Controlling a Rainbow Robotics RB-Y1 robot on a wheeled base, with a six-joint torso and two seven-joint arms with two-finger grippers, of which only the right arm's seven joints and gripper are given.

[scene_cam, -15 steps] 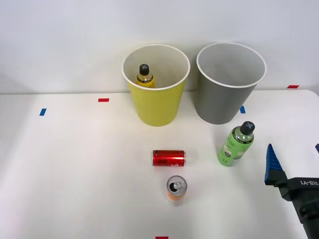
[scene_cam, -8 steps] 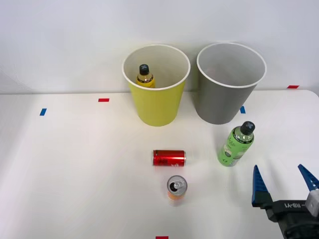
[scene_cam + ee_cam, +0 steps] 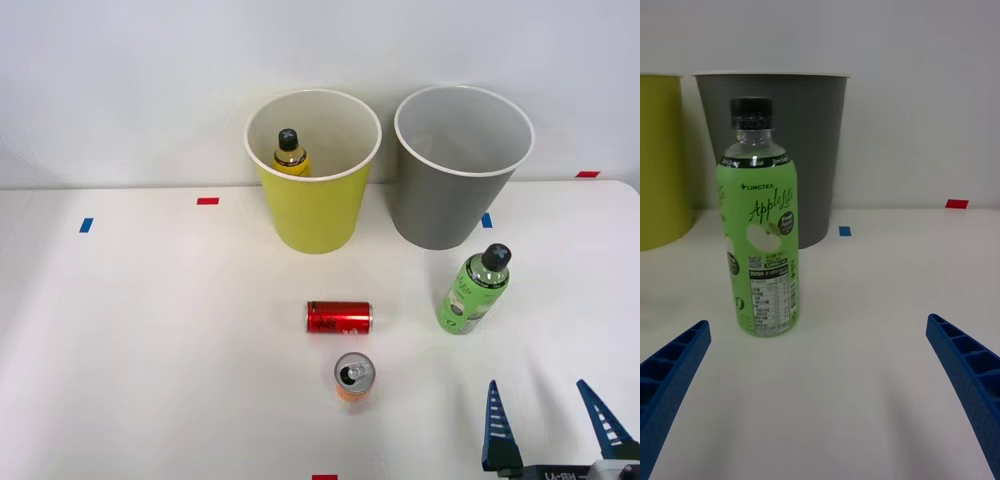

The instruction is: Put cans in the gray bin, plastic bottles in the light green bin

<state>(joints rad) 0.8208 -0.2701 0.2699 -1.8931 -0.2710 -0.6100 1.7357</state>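
The green-label plastic bottle stands upright on the white table, just in front of the gray bin. The yellow-label bottle sits inside the light green bin. A red can lies on its side at mid-table, and an orange can stands upright just in front of it. My right gripper is open at the table's near right, in front of the green bottle and apart from it, with nothing between its blue fingers.
Small red tape marks and blue tape marks dot the white table. A pale wall stands right behind the two bins. Bare tabletop stretches to the left of the cans.
My right gripper has drawn back toward the near edge and shifted left, now in front of the green bottle, with both open fingers in sight. Bottles, cans and bins have not moved.
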